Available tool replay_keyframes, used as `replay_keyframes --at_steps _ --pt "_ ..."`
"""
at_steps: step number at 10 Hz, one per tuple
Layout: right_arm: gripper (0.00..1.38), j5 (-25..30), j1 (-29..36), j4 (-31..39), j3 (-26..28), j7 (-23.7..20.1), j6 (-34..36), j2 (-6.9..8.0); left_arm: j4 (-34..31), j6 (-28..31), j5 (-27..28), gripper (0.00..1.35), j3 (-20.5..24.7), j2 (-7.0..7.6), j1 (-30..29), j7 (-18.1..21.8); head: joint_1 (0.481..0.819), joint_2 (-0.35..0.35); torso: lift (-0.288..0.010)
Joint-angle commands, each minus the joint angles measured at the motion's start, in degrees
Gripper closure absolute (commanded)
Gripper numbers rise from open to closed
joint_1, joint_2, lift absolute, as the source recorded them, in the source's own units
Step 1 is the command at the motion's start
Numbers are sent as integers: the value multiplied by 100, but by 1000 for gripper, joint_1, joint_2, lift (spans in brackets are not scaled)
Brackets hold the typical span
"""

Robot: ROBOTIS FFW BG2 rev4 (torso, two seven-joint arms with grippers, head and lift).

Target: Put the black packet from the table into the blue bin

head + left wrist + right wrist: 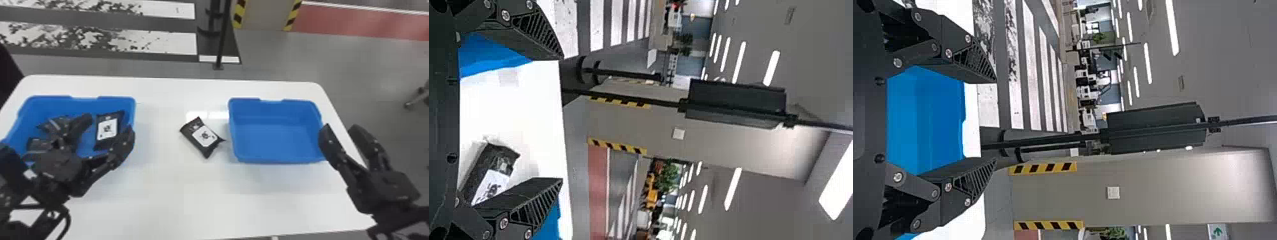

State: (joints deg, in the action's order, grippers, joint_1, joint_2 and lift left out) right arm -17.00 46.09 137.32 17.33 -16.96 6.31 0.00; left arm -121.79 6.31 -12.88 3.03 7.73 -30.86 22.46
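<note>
Packet (204, 136) lies flat on the table (178, 191), label up, in the gap between two blue bins. It sits skewed to their walls, one corner just beside the right bin (276, 140). Placed so, we reckon, within the left arm's reach and only a short carry from that bin.

Left bin (84, 102) holds other packets (107, 131) of much the same look. The task names one blue bin; we cannot be sure which, though the packet's lie near the right bin makes us favour that one.

Left gripper (108, 124) hangs over the left bin, fingers spread wide, nothing held. In its wrist view the packet shows beyond, near one finger. The spread looks meant for straddling a packet, so we take this as the approach, with the grasp not yet made.

Right gripper (340, 127) waits by the outer side of the right bin, fingers well apart and holding nothing. Parked there, it leaves the packet's side free for the other arm.

Next, we judge: left gripper across to the packet, turned to match its slant, pinching the long sides. Soft wrapping may crumple or slip; a finger could knock the right bin's wall.
</note>
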Motion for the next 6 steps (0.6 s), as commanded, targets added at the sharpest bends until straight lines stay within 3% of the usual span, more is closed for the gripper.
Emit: replay_keyframes --at_steps 1,3,6 --pt "509 9 -39 -28 -8 0 2 5 402 339 431 171 -257 0 639 215 695 -168 -110" --pt "509 32 -39 -28 -19 0 2 5 796 916 934 171 -600 0 1328 461 695 -199 -110" --pt "509 44 -138 -71 -53 -9 -12 5 1597 1028 1825 171 -1114 -97 2355 883 695 -254 -110"
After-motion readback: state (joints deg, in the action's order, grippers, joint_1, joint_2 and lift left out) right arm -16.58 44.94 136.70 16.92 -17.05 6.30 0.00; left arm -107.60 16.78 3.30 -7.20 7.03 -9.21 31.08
